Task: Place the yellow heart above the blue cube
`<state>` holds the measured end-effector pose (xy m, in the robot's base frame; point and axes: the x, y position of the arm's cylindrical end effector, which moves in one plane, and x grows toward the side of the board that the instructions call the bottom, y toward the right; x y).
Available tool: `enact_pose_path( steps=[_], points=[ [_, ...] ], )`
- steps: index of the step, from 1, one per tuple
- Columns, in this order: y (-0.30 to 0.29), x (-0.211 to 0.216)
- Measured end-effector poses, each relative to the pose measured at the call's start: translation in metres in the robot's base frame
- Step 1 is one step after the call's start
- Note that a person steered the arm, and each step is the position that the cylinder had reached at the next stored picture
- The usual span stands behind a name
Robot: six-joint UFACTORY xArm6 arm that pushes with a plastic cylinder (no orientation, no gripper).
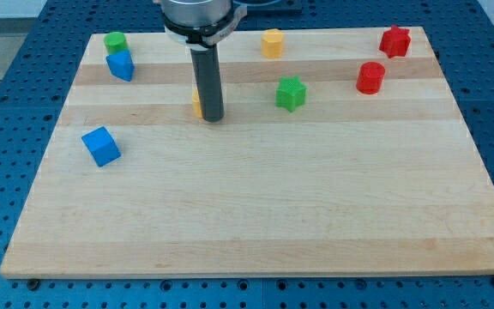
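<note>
tip (213, 118) down on desk (256, 215), touching right side of yellow heart (196, 104), heart mostly hidden behind rod | no claw here, nothing gripped | blue cube (101, 146) well left and lower | contact side suits a leftward shove, judged | second blue block (120, 65) top left, under green block (115, 41)
</note>
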<state>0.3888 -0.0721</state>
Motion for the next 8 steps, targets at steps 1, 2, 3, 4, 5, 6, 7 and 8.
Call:
enact_pose_path(
  steps=[1,2,3,4,5,6,7,8],
  points=[
    [0.007,-0.001],
    [0.036,-0.003],
    [0.042,-0.022],
    [0.040,-0.041],
    [0.015,-0.040],
    [0.000,-0.018],
    [-0.015,-0.011],
    [-0.036,-0.011]
  ],
)
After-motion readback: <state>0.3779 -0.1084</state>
